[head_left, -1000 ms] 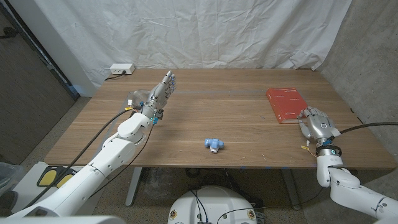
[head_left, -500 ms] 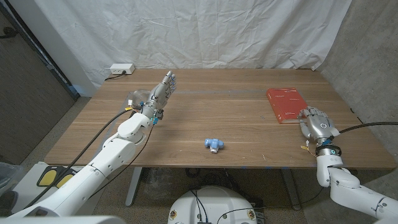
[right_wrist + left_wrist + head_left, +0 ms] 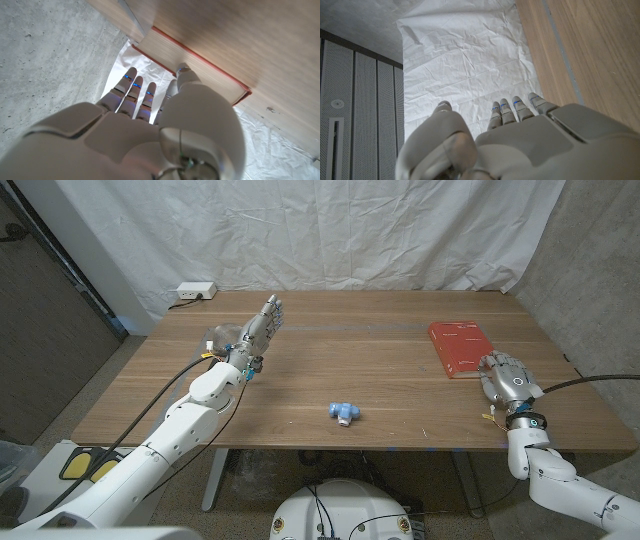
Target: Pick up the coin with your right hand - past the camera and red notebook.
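Right hand: our right hand sits at the lower right of the head view, fingers apart and holding nothing, just beside the near end of the red notebook; in the right wrist view its fingers reach along the notebook's page edge.
Small blue object: a blue-and-white item lies at lower centre of the frame; it may be the toy camera the task names, but we cannot tell.
Left hand: our left hand stands on its edge at upper left of centre, fingers straight and apart, empty.
Glinting object: something clear or metallic lies just left of the left wrist; too small to identify.
Coin: we cannot find a coin in these views; by the task wording it should lie beyond the notebook.
Far edge: a white power strip rests at the table's upper left corner.
Step in hand: we judge the reach has not begun; it is best to lift clear of the notebook, travel over it, and keep the fingers spread until the coin is seen.
Writing: we can read 0 labels or brands.
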`<state>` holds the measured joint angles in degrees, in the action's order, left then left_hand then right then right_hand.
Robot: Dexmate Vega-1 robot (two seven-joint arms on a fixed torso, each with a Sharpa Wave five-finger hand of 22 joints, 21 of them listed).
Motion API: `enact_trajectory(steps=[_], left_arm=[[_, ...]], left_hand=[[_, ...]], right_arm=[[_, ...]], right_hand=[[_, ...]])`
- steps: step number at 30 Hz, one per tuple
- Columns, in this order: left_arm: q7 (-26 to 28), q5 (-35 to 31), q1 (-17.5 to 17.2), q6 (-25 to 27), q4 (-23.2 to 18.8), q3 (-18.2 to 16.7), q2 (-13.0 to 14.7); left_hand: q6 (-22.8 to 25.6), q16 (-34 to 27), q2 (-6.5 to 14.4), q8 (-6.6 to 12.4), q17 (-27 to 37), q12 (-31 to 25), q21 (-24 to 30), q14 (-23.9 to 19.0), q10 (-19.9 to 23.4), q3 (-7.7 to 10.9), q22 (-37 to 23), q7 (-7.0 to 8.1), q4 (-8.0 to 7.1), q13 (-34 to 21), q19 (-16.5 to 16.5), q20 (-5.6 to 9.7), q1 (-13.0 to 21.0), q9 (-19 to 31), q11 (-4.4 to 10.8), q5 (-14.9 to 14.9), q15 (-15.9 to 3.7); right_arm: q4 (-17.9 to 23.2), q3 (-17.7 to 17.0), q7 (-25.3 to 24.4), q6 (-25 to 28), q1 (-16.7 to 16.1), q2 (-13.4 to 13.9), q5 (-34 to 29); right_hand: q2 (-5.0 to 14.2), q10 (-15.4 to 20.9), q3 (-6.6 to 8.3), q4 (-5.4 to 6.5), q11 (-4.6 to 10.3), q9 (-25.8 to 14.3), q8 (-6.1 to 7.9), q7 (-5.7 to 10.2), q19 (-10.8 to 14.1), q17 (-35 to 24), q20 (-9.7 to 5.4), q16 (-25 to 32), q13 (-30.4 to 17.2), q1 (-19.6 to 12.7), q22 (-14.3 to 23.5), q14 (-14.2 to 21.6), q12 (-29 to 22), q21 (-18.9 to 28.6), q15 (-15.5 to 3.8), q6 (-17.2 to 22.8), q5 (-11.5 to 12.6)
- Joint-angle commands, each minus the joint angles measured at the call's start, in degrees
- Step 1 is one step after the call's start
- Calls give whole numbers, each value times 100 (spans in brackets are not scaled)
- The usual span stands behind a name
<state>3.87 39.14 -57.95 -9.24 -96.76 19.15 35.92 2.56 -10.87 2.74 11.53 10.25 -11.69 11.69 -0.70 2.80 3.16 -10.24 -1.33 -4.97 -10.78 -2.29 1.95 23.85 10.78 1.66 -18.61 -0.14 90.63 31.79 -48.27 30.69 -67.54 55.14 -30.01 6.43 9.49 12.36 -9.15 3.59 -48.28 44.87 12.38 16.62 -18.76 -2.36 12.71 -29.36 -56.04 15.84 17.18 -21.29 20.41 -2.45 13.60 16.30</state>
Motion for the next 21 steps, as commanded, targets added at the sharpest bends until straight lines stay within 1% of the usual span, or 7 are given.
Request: enact_trajectory(steps=[1, 9, 15, 17, 21], left_arm=[[32, 8, -33, 21, -18, -16, 12], [13, 12, -10, 41, -8, 7, 1], [29, 5, 1, 58, -5, 24, -12], [22, 0, 9, 70, -4, 30, -5], [17, -4, 19, 66, 3, 41, -15]], left_hand=[[50, 12, 58, -10, 26, 17, -16, 47, 18, -51, -19, -2, -10, -10, -65, 90, 9, 10, 5, 18, -22], [52, 13, 61, -9, 26, 19, -14, 52, 11, -59, -19, -12, -8, -10, -65, 92, 13, 10, 12, 18, -12], [47, 13, 64, -11, 26, 20, -15, 55, 6, -65, -20, -26, -7, -10, -68, 89, 16, 10, 18, 18, -12], [46, 13, 65, -11, 26, 22, -14, 54, -1, -67, -20, -19, -6, -10, -66, 91, 18, 10, 19, 18, -13], [53, 15, 66, -9, 26, 24, -14, 61, -6, -69, -20, -21, -6, -10, -67, 90, 19, 10, 17, 18, -16]], right_arm=[[-101, 42, 21, -53, 83, -69, 18], [-119, 11, -29, -106, 28, -60, 91], [-111, -16, -52, -134, -12, -37, 138], [-101, -28, -62, -139, -27, -28, 149], [-87, -44, -95, -167, -57, -9, 160]], right_hand=[[-8, 8, 50, 20, -5, 18, -4, -29, -13, -28, -135, -7, -29, -80, 33, -13, -5, 30, -258, 52, -32], [-3, 84, 48, 51, 20, 73, 30, -47, -11, -41, -142, -3, -40, -72, 40, -1, -38, 54, -268, 188, -78], [8, 204, 40, 94, 46, 140, 125, -62, 1, -60, -145, 20, -54, -46, 49, 61, -89, 93, -310, 468, -141], [9, 235, 23, 125, 46, 164, 166, -69, 7, -71, -147, 30, -60, -6, 52, 84, -102, 108, -321, 579, -170], [6, 355, -1, 160, 73, 209, 228, -59, 22, -88, -153, 40, -69, 48, 58, 109, -150, 137, -316, 755, -212]])
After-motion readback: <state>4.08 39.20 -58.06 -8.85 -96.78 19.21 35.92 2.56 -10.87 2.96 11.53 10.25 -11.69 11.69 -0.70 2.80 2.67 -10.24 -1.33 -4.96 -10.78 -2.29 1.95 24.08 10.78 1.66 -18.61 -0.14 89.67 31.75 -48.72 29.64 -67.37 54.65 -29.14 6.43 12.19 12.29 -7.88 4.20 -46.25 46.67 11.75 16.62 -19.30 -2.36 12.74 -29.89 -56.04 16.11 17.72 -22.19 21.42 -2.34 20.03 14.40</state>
